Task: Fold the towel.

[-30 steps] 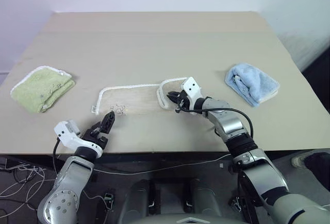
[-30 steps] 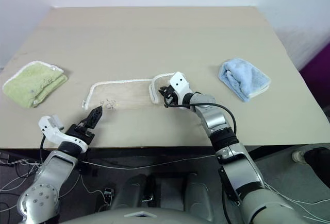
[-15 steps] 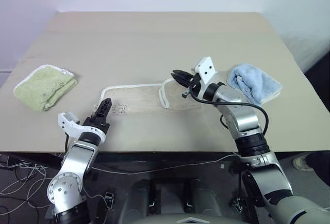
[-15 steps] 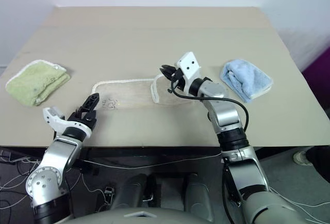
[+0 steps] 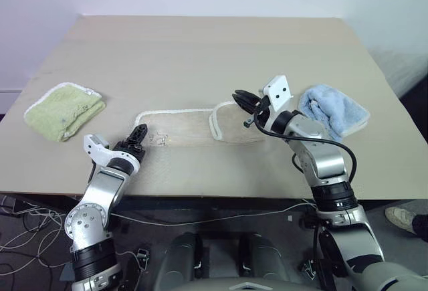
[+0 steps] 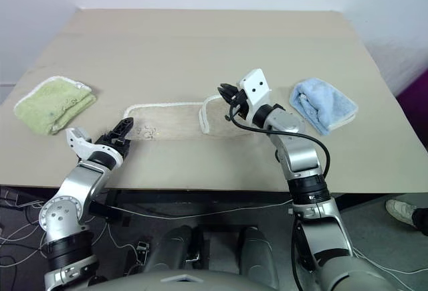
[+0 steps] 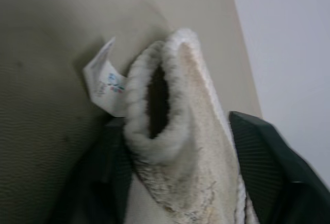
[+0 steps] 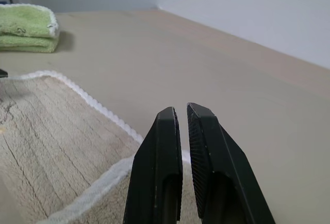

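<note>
The beige towel (image 5: 184, 129) with white corded trim lies flat near the table's front edge. Its right end is folded back over itself in a loop (image 5: 221, 118). My left gripper (image 5: 138, 134) is at the towel's left corner. In the left wrist view that corner (image 7: 178, 131) is bunched up between the two black fingers (image 7: 260, 154), which are closing in on both sides of it. My right gripper (image 5: 236, 95) hovers just above the folded right end, shut and empty. In the right wrist view its fingers (image 8: 203, 131) are together over the trim (image 8: 98, 105).
A folded light green towel (image 5: 65, 110) lies at the table's left, and a folded light blue towel (image 5: 334, 110) just right of my right arm. A small white label (image 7: 105, 82) sticks out at the beige towel's left corner. The tan table (image 5: 200, 50) stretches far behind.
My left gripper moved forward onto the towel's left corner and is closing around it. My right gripper rose off the folded right end and drew slightly right, staying shut.
</note>
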{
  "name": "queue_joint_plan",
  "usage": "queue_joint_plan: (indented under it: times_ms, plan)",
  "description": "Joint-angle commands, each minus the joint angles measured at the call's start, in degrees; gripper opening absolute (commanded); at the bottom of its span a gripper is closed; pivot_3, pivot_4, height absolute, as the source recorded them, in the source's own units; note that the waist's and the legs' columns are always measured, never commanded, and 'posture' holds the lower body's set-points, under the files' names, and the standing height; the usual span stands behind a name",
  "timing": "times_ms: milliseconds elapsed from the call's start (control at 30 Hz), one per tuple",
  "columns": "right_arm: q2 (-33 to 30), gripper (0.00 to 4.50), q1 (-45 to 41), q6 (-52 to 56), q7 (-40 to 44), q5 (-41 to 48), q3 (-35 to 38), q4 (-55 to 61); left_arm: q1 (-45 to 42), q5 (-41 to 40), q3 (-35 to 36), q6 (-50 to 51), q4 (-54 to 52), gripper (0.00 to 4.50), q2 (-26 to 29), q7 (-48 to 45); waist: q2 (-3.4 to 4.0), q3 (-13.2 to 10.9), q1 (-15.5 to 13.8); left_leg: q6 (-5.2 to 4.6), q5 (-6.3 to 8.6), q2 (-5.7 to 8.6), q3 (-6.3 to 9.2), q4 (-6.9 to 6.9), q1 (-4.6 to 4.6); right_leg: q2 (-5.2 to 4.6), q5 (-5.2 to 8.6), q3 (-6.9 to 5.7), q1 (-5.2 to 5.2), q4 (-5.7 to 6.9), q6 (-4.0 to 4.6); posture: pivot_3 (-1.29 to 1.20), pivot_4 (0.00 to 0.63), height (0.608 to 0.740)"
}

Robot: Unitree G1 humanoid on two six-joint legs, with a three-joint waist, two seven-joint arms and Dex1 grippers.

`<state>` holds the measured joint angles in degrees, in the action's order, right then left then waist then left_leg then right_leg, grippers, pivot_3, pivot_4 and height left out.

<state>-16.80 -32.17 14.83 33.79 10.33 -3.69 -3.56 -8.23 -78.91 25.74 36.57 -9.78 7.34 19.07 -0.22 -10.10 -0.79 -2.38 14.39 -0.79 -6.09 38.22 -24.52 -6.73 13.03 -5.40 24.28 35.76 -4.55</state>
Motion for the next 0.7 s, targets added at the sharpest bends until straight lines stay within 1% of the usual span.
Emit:
queue_joint_plan:
  times_ms: [33,167,200,400,567,700]
  plan:
    - [-0.41,0.36,-0.3,-0.19,-0.58,0.57,1.19,3.08,-0.79,-0.64,0.71,-0.77,0.91,1.5,-0.24,-0.11,-0.01,-0.01,0.08,0.0,0.0,0.0,0.0,0.0,-0.01,0.0,0.0,0.0,0.0,-0.01,0.0,0.0,0.15,0.74]
    - [0.0,0.36,-0.16,-0.3,-0.57,0.64,0.67,2.95,-1.75,-1.29,1.76,-2.25,0.26,0.22,-0.38,0.67,-0.01,-0.01,0.09,0.01,0.0,-0.03,0.0,-0.05,-0.02,-0.01,0.0,0.0,0.02,-0.08,0.0,0.0,0.15,0.74]
    - [0.11,0.36,-0.04,-0.34,-0.43,0.56,0.36,2.92,-1.84,-0.87,1.67,-2.3,0.08,0.03,-0.06,0.71,-0.01,-0.01,0.11,0.01,0.0,-0.03,0.0,-0.06,-0.01,-0.01,0.0,0.0,0.02,-0.08,0.0,0.0,0.15,0.74]
    - [0.29,0.36,0.16,-0.62,-0.17,0.31,-0.37,2.88,-1.69,-0.07,1.36,-1.29,-1.6,0.03,2.88,0.8,-0.02,-0.03,0.31,0.02,0.01,-0.08,0.0,-0.12,-0.06,0.02,-0.01,0.0,0.05,-0.22,-0.01,0.0,0.15,0.74]
    - [-0.03,0.36,-0.22,-0.61,-0.08,0.33,-0.05,2.55,-3.08,-0.67,4.43,-1.32,-2.09,0.03,10.18,-2.01,-0.06,-0.07,0.55,0.03,0.01,-0.09,0.0,-0.14,-0.11,0.02,-0.01,0.0,0.1,-0.24,-0.02,0.0,0.15,0.74]
    - [-0.08,0.36,-0.59,-0.75,-0.23,0.31,0.19,2.05,-4.62,0.44,5.14,-0.67,-2.29,0.03,16.0,-5.4,-0.05,-0.08,0.62,0.19,0.09,-0.09,0.0,-0.17,-0.16,0.01,-0.01,0.0,0.15,-0.26,0.0,0.0,0.15,0.74]
